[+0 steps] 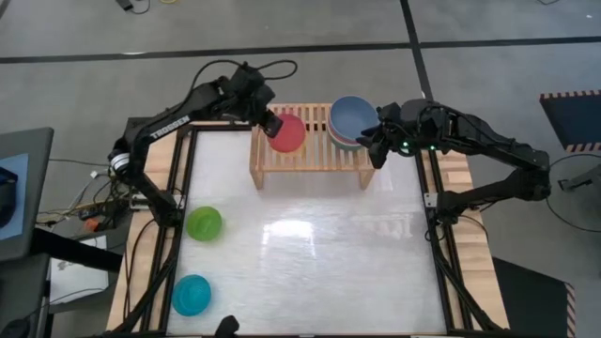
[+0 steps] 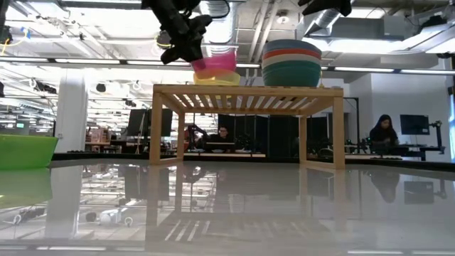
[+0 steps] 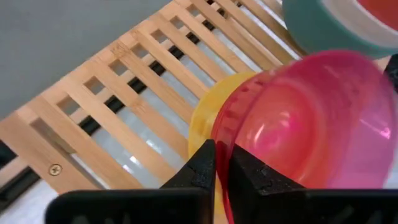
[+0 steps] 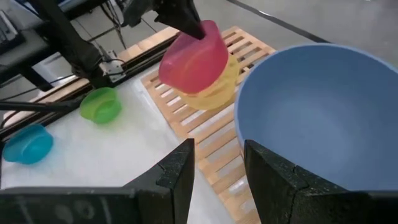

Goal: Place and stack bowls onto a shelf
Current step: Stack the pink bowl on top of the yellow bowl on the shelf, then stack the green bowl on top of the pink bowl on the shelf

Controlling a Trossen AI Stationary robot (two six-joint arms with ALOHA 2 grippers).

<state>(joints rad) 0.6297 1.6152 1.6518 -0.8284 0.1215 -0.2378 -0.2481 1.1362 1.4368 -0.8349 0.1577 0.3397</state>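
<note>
The light-wood shelf [image 1: 310, 155] stands at the table's far edge. My left gripper [image 1: 274, 124] is over the shelf's left half, shut on a pink bowl [image 2: 215, 62] that tilts above a yellow bowl [image 2: 217, 79] resting on the slats. On the shelf's right half stands a stack with a dark green bowl [image 2: 291, 75] lowest and a grey-blue bowl [image 1: 352, 115] on top. My right gripper [image 1: 376, 143] hovers open beside that stack, on its right; in the right wrist view the right gripper [image 4: 217, 168] is short of the grey-blue bowl [image 4: 317, 106]. My left gripper pinches the pink bowl's rim [image 3: 229, 134] on its left side, one finger [image 3: 205, 165] outside the wall and one [image 3: 249, 174] inside. The fingers slant down from the table's far left. The bowl is tilted, held side raised, its lower side dipping into the yellow bowl [image 3: 202, 124].
A lime bowl [image 1: 204, 223] and a cyan bowl [image 1: 191, 295] sit on the white table top near its left edge. The middle and right of the table are open. The shelf's middle slats [image 1: 317, 141] between the two bowl groups are bare.
</note>
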